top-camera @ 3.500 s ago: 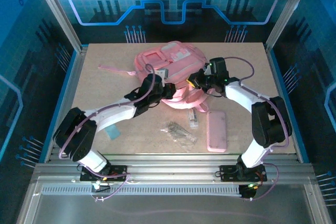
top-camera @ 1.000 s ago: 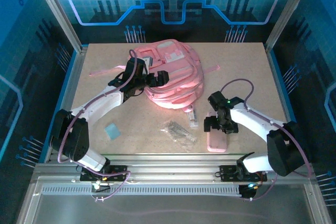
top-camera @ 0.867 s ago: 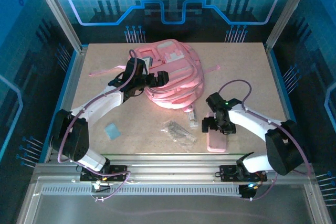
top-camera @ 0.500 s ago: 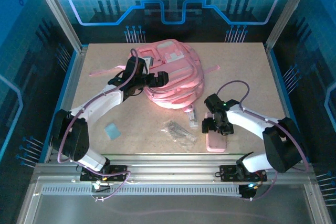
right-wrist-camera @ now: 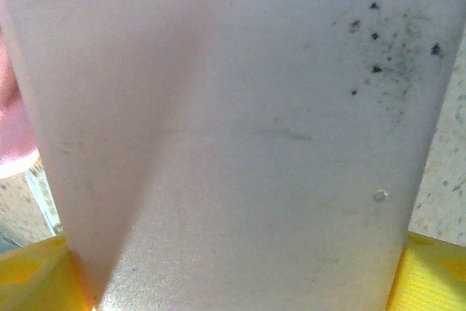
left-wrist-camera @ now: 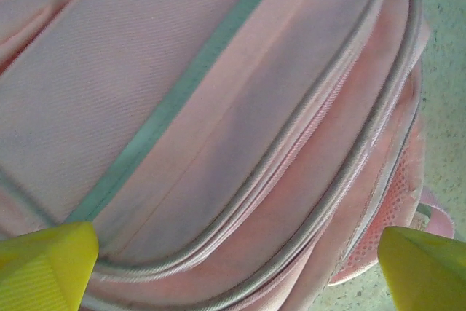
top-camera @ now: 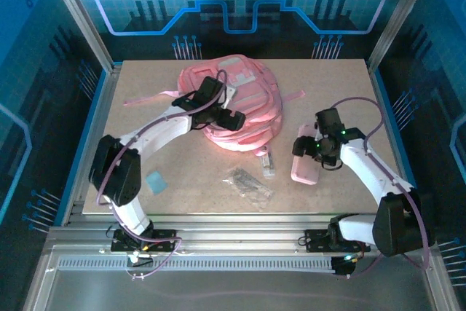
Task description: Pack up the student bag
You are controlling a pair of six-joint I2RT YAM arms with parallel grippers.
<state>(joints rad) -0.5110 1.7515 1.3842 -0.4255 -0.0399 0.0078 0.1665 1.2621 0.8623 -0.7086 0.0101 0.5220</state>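
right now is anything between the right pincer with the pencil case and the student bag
Nothing visible stands in the way. The right pincer holds the pencil case just right of the student bag, with bare table between them. The left pincer is open and hovers over the bag's front.

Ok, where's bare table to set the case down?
Bare: far right corner of the table, right of the bag; also the left side between strap and blue card. Crowded: near middle, where packet and small clear item lie beside the case.
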